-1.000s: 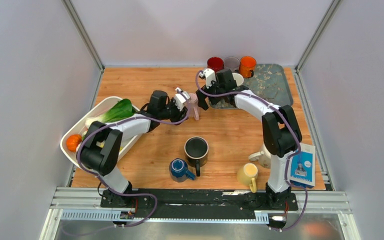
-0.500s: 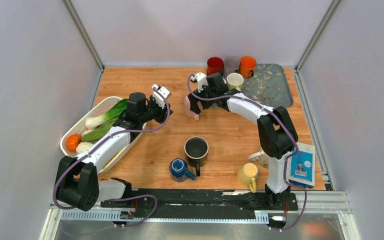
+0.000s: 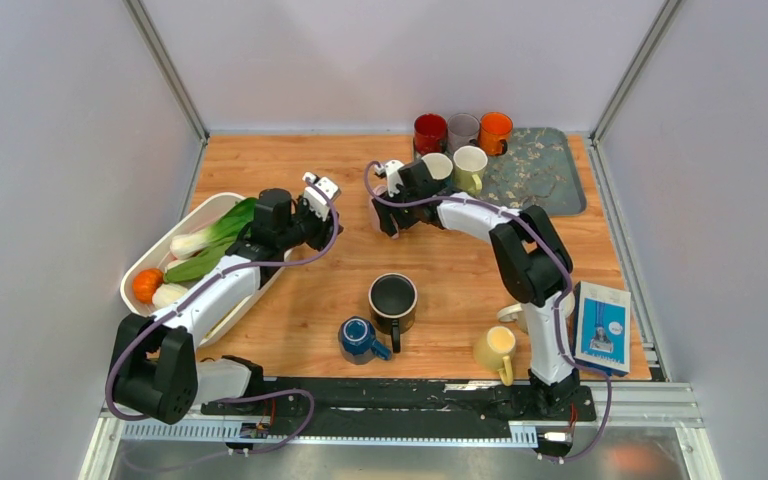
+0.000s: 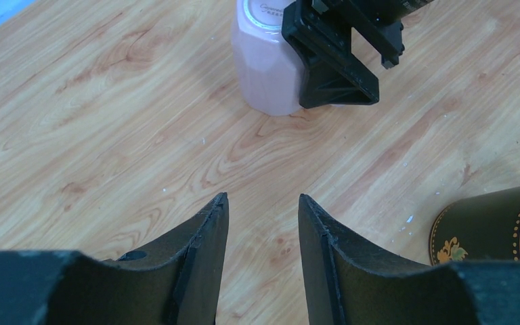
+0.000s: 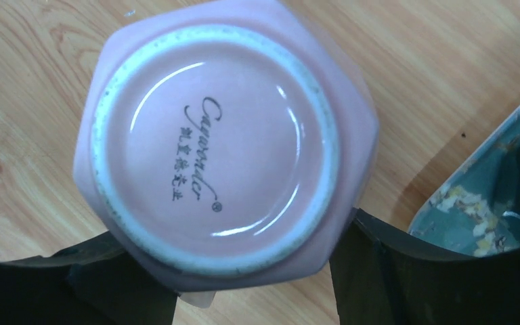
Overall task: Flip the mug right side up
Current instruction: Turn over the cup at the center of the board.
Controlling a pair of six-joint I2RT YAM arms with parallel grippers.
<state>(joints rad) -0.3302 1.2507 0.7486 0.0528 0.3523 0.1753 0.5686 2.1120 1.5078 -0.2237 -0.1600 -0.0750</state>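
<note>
The pink mug [image 5: 223, 142] stands upside down on the wooden table, its printed base facing up at my right wrist camera. My right gripper [image 5: 237, 227] reaches down over it with one finger at each side, closing on its body. In the left wrist view the mug [image 4: 264, 68] is at the top with a black right finger [image 4: 332, 68] against its side. From above, the right gripper [image 3: 385, 210] covers most of the mug. My left gripper [image 4: 263, 196] is open and holds nothing, a hand's length left of the mug [image 3: 328, 208].
A black mug [image 3: 392, 297] stands upright near the front, with a blue mug [image 3: 360, 338] and a yellow mug [image 3: 495, 348] upside down. A patterned tray [image 3: 545, 175] with several mugs on it sits at the back right. A white basket [image 3: 138, 300] of vegetables lies left. A blue-and-white box [image 3: 600, 328] lies right.
My left gripper rose away from the pink mug and drew back to the left. My right gripper moved down over the mug and its jaws came in around it.
</note>
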